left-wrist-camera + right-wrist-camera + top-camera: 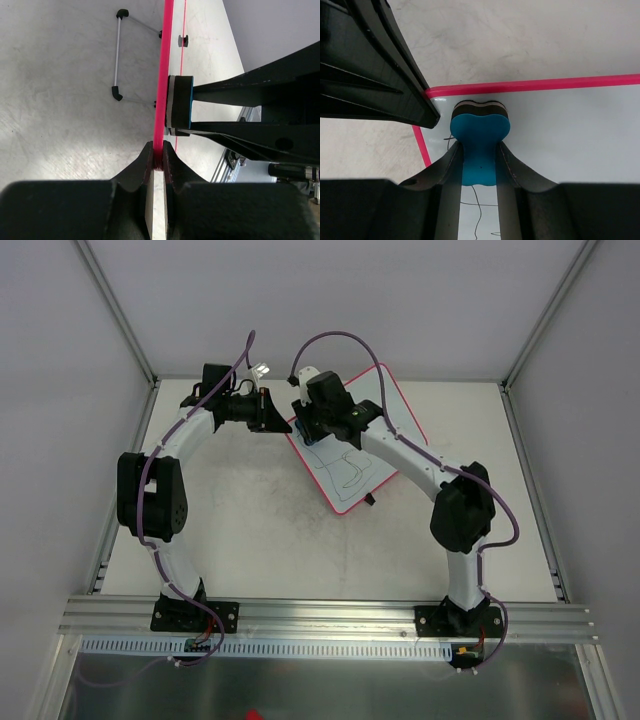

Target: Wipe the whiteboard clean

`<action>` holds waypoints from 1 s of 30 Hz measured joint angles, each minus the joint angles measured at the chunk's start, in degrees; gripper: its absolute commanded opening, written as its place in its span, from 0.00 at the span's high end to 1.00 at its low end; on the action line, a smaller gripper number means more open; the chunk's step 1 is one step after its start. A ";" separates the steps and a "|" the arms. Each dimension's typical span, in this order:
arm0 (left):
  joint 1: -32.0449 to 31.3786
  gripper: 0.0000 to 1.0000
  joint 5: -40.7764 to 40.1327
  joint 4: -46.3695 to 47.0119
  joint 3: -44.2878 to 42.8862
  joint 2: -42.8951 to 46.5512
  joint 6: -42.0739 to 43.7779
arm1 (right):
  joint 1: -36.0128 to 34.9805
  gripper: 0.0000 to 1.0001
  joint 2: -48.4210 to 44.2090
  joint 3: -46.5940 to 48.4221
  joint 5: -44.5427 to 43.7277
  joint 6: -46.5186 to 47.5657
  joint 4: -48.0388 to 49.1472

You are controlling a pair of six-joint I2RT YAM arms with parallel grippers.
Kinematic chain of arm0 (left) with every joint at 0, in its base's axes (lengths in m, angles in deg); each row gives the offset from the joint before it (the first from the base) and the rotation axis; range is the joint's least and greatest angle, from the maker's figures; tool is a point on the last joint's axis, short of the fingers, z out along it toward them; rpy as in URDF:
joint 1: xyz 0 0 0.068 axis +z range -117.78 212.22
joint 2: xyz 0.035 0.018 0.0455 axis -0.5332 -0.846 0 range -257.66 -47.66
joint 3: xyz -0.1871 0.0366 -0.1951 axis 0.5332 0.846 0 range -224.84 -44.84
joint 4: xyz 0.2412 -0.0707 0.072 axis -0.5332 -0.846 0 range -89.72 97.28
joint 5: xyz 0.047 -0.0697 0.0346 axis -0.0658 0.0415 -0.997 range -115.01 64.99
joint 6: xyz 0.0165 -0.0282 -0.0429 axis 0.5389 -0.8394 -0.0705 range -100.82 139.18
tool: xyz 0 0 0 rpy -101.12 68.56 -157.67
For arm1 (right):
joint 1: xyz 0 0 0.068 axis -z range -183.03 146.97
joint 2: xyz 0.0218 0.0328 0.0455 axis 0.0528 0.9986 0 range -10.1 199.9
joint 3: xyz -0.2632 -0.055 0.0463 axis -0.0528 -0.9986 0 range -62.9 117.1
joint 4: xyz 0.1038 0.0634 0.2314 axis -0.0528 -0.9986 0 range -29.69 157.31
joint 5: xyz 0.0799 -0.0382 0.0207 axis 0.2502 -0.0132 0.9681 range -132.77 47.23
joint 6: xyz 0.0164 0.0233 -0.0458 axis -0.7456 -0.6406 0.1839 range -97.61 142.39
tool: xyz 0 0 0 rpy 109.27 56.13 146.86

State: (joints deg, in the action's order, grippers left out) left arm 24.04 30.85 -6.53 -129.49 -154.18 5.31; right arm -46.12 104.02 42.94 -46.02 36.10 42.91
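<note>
The whiteboard (385, 405), white with a pink-red rim, lies tilted on the table with dark scribbled lines (352, 468) on its near half. My left gripper (280, 420) is shut on the board's left rim; the left wrist view shows the pink rim (163, 90) edge-on, pinched between the fingers. My right gripper (312, 430) is shut on a blue bone-shaped eraser (479, 142), which presses on the board (570, 135) near its pink corner. Thin dark lines (477, 210) run below the eraser. The eraser also shows in the left wrist view (180, 105).
The board's wire stand with small black feet (117, 92) lies behind it on the table. Grey side walls and an aluminium frame (330, 615) bound the table. The two grippers are close together at the board's left corner.
</note>
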 measured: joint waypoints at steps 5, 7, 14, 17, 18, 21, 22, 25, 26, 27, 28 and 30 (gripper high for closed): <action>-0.13 1.00 -0.59 -0.52 -0.46 0.00 -0.02 | -0.35 1.00 -0.15 -0.13 -0.26 0.07 -0.44; -0.15 1.00 -0.68 -0.61 -0.52 0.00 -0.02 | -0.59 1.00 -0.39 -0.70 -0.39 0.04 -0.52; -0.37 1.00 -0.96 -0.74 -0.83 0.00 -0.02 | -1.36 1.00 -2.43 -4.76 -0.15 0.37 -0.55; -0.46 1.00 -1.09 -0.72 -1.14 0.00 0.00 | -1.55 1.00 -3.48 -6.86 -0.22 0.63 -0.55; -0.48 1.00 -1.11 -0.72 -1.16 0.00 0.00 | -1.66 1.00 -3.87 -7.65 -0.26 0.72 -0.61; -0.48 1.00 -1.11 -0.72 -1.27 0.00 0.00 | -1.86 1.00 -4.96 -10.12 -0.42 0.76 -0.70; -0.48 1.00 -1.18 -0.72 -1.29 0.00 0.00 | -1.92 1.00 -5.29 -10.93 -0.44 0.76 -0.74; -0.50 1.00 -1.20 -0.72 -1.36 0.00 0.00 | -1.99 1.00 -6.23 -12.94 -0.50 0.72 -1.05; -0.50 1.00 -1.20 -0.70 -1.38 0.00 0.00 | -2.01 1.00 -6.40 -13.25 -0.55 0.72 -1.31; -0.50 1.00 -1.18 -0.70 -1.38 0.00 0.00 | -2.01 1.00 -6.45 -13.38 -0.57 0.70 -1.49; -0.50 1.00 -1.18 -0.70 -1.38 0.00 0.00 | -2.03 1.00 -6.45 -13.40 -0.59 0.70 -1.55; -0.50 1.00 -1.18 -0.70 -1.38 0.00 0.00 | -2.05 1.00 -6.45 -13.38 -0.66 0.68 -1.60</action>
State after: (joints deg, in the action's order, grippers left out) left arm 23.53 29.66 -7.23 -130.86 -154.18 5.31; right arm -48.17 97.58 29.56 -46.67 36.78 41.31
